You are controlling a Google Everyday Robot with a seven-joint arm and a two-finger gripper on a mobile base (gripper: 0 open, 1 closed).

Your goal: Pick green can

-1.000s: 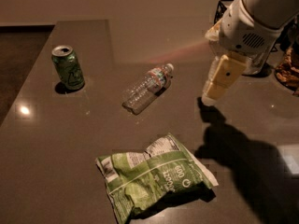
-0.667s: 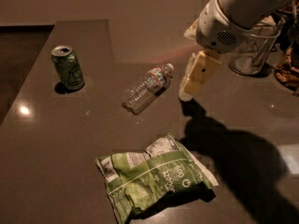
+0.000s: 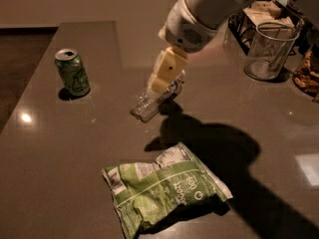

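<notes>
The green can point(image 3: 73, 72) stands upright on the dark grey table point(image 3: 60, 173) at the far left, with a silver top and pale line markings on its side. My gripper point(image 3: 160, 81) hangs from the white arm over the middle of the table, above the clear plastic bottle point(image 3: 151, 103). It is well to the right of the can and apart from it.
A green-and-white snack bag point(image 3: 162, 190) lies flat at the front centre. A clear glass cup point(image 3: 268, 51) stands at the back right, with a dark rack point(image 3: 261, 16) behind it and other items at the right edge. The arm's shadow falls right of the bag.
My arm and gripper have moved leftward across the table, from the right of the bottle to directly over it. The can, bottle and bag have not moved.
</notes>
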